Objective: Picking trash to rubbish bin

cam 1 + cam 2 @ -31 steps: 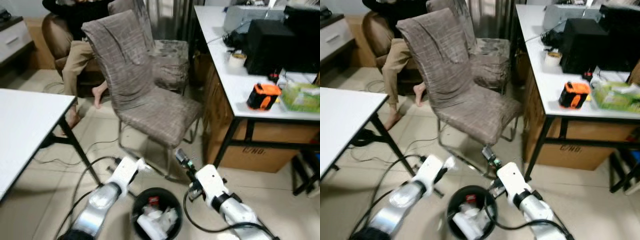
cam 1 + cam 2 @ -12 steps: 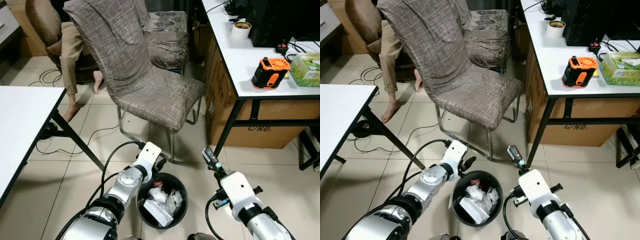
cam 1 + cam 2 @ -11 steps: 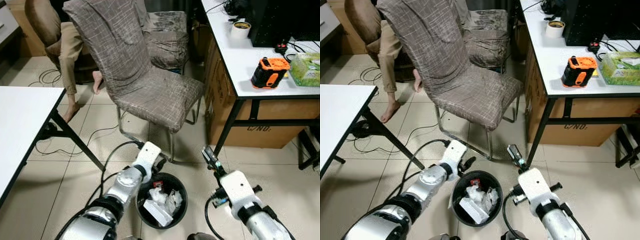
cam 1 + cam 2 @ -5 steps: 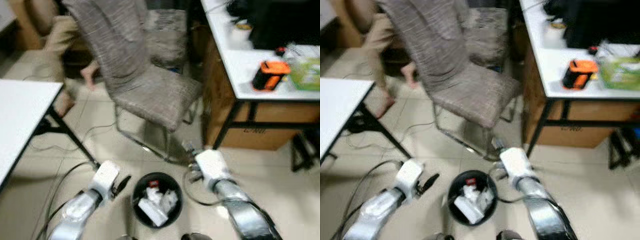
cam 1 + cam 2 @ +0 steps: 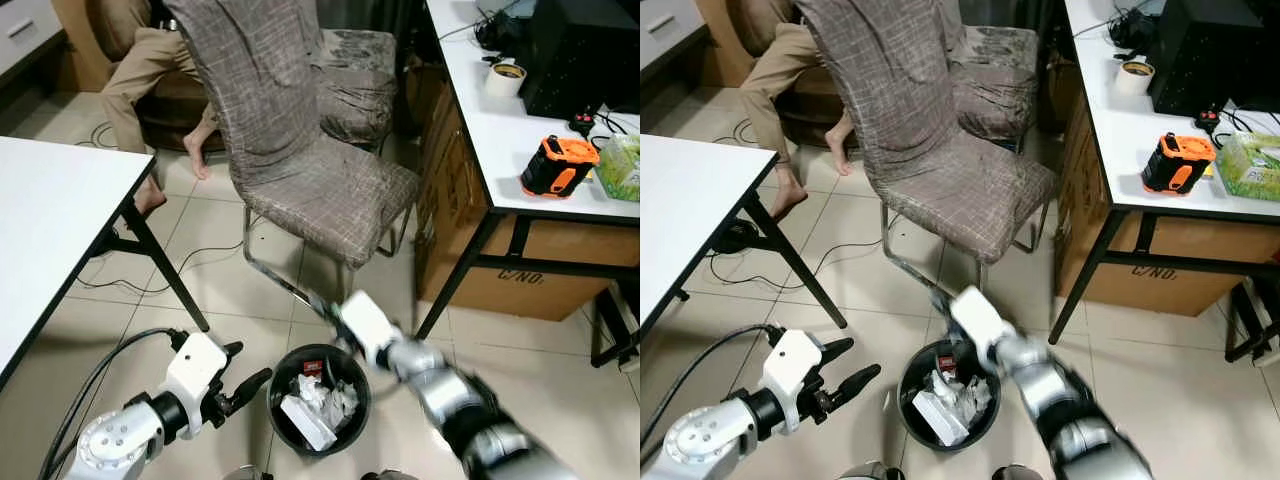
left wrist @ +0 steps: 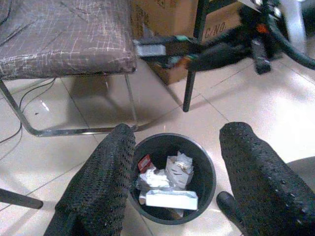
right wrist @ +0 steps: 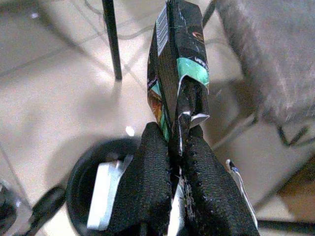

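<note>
Above the rubbish bin [image 5: 320, 398], right pincer [image 7: 172, 147] grasps a crumpled packet [image 7: 178, 69].
Left pincer [image 6: 177, 162] hangs released beside it.

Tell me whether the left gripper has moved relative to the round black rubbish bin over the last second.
Yes. The left gripper, which was over the round black rubbish bin's far-left rim, has pulled back and now sits open beside its left edge, above the floor.
</note>
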Motion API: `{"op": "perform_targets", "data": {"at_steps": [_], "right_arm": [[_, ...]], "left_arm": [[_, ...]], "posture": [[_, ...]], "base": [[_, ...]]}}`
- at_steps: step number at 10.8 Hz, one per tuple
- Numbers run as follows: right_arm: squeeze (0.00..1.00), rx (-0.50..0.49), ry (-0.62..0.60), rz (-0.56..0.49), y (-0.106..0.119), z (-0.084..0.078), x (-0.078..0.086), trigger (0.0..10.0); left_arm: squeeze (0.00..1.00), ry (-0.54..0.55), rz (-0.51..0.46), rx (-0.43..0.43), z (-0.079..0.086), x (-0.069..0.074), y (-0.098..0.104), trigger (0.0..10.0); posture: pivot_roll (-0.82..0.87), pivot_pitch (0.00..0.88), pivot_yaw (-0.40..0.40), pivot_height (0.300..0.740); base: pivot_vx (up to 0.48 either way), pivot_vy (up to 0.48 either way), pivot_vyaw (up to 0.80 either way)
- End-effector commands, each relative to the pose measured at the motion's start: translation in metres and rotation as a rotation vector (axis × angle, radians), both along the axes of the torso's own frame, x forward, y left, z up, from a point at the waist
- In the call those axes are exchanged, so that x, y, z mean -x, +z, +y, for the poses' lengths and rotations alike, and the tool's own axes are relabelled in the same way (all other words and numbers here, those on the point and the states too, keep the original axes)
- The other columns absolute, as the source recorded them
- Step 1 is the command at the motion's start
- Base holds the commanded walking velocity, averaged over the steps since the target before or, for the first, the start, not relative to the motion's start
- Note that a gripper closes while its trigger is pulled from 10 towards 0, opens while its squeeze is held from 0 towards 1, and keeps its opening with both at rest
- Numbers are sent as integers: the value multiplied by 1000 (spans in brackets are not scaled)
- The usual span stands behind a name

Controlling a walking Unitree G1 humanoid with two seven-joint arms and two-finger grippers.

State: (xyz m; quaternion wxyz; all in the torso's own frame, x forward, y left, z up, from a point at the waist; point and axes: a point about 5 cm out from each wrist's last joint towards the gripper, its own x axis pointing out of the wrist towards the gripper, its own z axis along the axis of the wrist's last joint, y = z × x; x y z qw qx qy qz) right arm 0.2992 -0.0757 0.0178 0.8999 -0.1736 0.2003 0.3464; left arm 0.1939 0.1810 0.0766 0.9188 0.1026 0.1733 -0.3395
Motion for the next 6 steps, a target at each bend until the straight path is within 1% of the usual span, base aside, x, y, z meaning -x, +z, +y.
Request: {"op": "perform_targets", "data": {"at_steps": [1,2,3,4,6], "right_arm": [[0,-14,6,19,-2,0,1,10000],[4,-51,-1,38,-1,3,-1,10000],[1000,-80,-4,52,-1,4,-1,10000],[1000,-94,2,57,-1,5,-1,10000],[1000,-84,30,48,1,6,-2,10000]], "left_arm": [[0,-5,10,7,-1,0,4,10000],[0,-11,19,3,-3,-1,6,10000],[0,-10,29,-2,-4,-1,6,10000],[0,-14,36,0,-6,-1,6,10000],[0,-19,45,0,-10,-3,8,10000]], "posture": [[99,98,-14,740],[96,97,-12,740],[95,97,-11,740],[90,95,-6,740],[89,97,-2,740]], "base": [[0,0,0],[0,0,0],[0,0,0],[0,0,0],[0,0,0]]}}
